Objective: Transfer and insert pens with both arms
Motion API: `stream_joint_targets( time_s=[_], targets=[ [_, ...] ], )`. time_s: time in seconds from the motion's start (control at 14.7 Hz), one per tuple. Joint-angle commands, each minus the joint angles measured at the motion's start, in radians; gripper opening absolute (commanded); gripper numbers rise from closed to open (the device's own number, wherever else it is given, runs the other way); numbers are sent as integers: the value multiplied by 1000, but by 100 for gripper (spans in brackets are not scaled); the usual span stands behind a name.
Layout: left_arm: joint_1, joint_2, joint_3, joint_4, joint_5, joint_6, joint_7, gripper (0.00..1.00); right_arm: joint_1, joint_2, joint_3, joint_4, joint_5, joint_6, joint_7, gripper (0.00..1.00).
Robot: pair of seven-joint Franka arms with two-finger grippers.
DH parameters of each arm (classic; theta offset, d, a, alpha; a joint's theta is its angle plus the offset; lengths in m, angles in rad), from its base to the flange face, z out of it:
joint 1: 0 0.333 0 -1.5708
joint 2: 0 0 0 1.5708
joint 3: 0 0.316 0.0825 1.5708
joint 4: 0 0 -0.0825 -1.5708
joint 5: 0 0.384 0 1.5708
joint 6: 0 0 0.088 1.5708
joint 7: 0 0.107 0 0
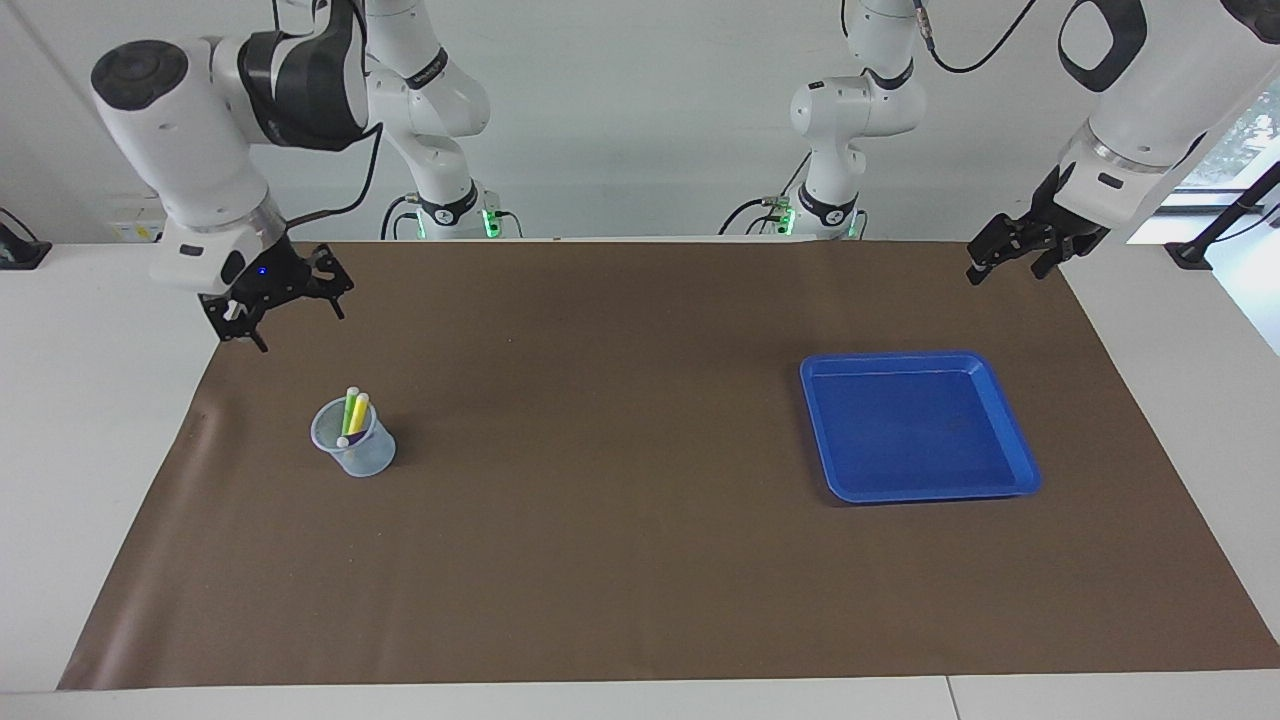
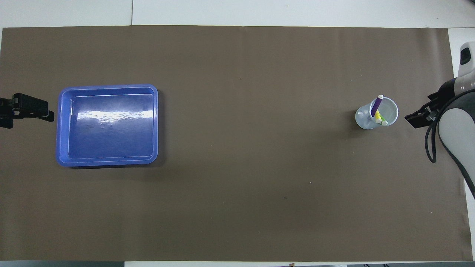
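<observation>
Brown paper [image 1: 640, 560] covers the white table. At the facing view's left, three pens [image 1: 353, 412] stand together in a clear cup [image 1: 355, 445]. Above it, at upper left, the right gripper [image 1: 285, 300] hangs with fingers spread. At right sits a blue tray [image 1: 1010, 420]; the left gripper [image 1: 1010, 255], fingers spread, waits at upper right.

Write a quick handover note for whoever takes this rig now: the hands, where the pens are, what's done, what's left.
Left hand: raised at the left arm's end of the mat, holding nothing, waiting.
Right hand: raised over the mat edge at the right arm's end, holding nothing.
Pens: purple pen, yellow pen and green pen all stand in the clear cup.
Blue tray: holds no pens.
Done: all three pens inserted.
Left: apparently nothing; park the arms.
</observation>
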Motion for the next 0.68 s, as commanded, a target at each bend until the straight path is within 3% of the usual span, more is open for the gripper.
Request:
stream_joint_targets(
  time_s=[0.0, 0.2, 0.48, 0.61],
  targets=[
    [-2, -18, -4, -21, 18, 7, 16, 100, -3, -13, 23, 107, 33, -160, 209, 100],
    [-2, -18, -10, -26, 18, 3, 11, 100, -15, -43, 20, 96, 67, -202, 358, 100],
    [-4, -20, -15, -29, 18, 1, -1, 100, -40, -51, 17, 67, 55, -173, 363, 100],
    [-4, -21, -15, -30, 18, 6, -1, 100, 35, -54, -50, 62, 50, -179, 374, 100]
  ],
)
